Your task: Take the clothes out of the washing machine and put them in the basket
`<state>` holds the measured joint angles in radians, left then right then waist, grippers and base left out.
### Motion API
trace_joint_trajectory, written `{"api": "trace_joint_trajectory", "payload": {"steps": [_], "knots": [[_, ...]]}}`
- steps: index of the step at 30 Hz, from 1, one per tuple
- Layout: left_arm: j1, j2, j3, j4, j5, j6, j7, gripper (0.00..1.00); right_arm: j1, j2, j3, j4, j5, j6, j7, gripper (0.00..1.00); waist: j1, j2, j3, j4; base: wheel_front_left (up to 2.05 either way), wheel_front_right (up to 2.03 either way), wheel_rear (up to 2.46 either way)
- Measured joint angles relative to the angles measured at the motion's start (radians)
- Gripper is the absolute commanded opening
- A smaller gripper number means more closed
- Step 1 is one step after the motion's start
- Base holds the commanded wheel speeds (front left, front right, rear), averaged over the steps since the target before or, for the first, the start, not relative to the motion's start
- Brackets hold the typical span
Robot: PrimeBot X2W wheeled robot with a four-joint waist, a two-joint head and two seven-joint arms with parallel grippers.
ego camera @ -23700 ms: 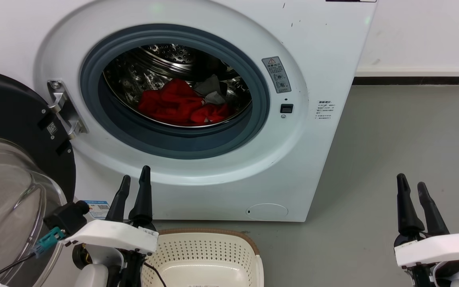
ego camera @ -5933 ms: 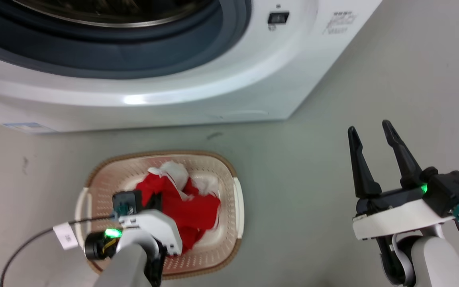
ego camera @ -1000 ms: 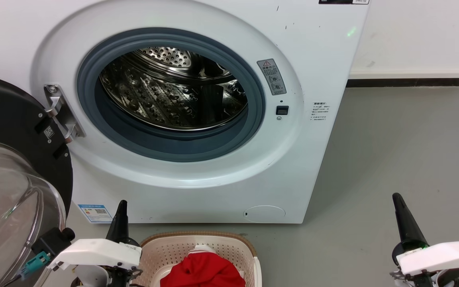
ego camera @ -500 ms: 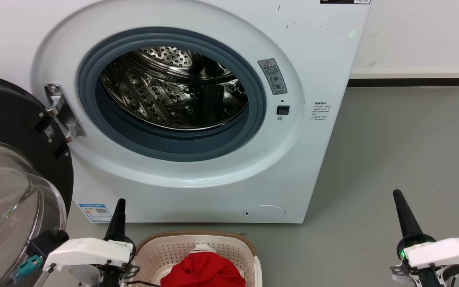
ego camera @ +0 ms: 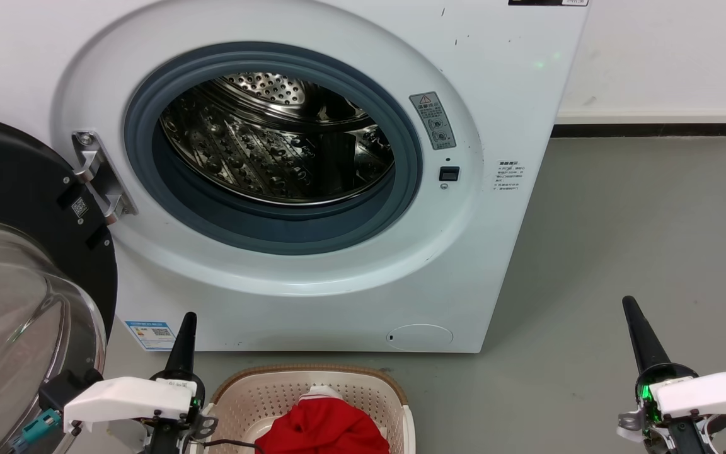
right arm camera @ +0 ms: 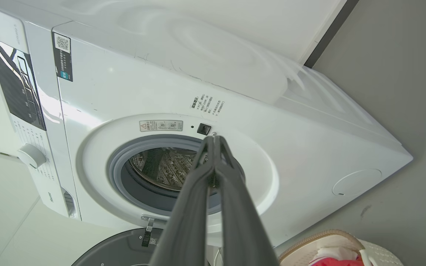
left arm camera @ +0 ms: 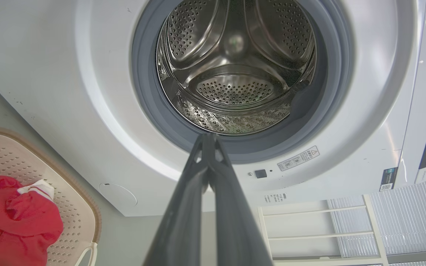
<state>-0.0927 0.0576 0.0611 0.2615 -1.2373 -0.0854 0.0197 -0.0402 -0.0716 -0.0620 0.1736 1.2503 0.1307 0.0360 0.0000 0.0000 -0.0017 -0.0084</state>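
The white washing machine [ego camera: 312,296] stands with its door [ego camera: 16,252] swung open to the left, and its steel drum [ego camera: 275,145] holds no fabric. Red clothes [ego camera: 322,429] with a white patch lie in the cream basket [ego camera: 262,394] on the floor in front of it. In the left wrist view the clothes [left arm camera: 9,225] sit in the basket [left arm camera: 72,207] at lower left. My left gripper [ego camera: 185,328] is shut with nothing in it, left of the basket. My right gripper [ego camera: 631,312] is shut over the bare floor at the right. Both pairs of fingertips meet in the wrist views [left arm camera: 208,137] [right arm camera: 215,139].
Grey floor [ego camera: 640,214] spreads to the right of the machine up to a white wall with a dark skirting [ego camera: 646,129]. The glass bowl of the open door [ego camera: 4,315] bulges at the far left, close to my left arm. A white shelf unit [left arm camera: 320,225] shows in the left wrist view.
Over the last second both arms have drifted slightly, the left a little leftward and lower. Long before, the clothes lay in the drum; now they lie in the basket.
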Motion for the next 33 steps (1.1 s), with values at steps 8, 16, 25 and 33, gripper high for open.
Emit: {"api": "trace_joint_trajectory", "payload": {"steps": [8,16,25,33], "knots": [[-0.002,-0.001,0.01,-0.002,-0.072,-0.01,0.019,0.0,-0.012,0.0,-0.004,0.014,0.074,0.0,0.009,0.0,0.0,0.0,0.001,0.001,0.0,0.0,0.0],[-0.005,-0.002,0.019,-0.005,-0.139,-0.017,0.036,0.0,-0.021,0.0,-0.009,0.026,0.144,0.0,0.019,0.0,0.0,0.0,0.002,0.003,0.0,0.0,0.0],[-0.009,-0.004,0.033,-0.008,-0.227,-0.028,0.057,0.0,-0.036,0.0,-0.014,0.042,0.231,0.0,0.033,0.0,0.0,0.0,0.003,0.005,0.0,0.0,0.0],[-0.01,-0.005,0.041,-0.011,-0.285,-0.034,0.074,0.0,-0.044,0.001,-0.019,0.053,0.291,0.0,0.042,0.0,0.0,0.0,0.004,0.006,0.0,0.0,0.0]]}}
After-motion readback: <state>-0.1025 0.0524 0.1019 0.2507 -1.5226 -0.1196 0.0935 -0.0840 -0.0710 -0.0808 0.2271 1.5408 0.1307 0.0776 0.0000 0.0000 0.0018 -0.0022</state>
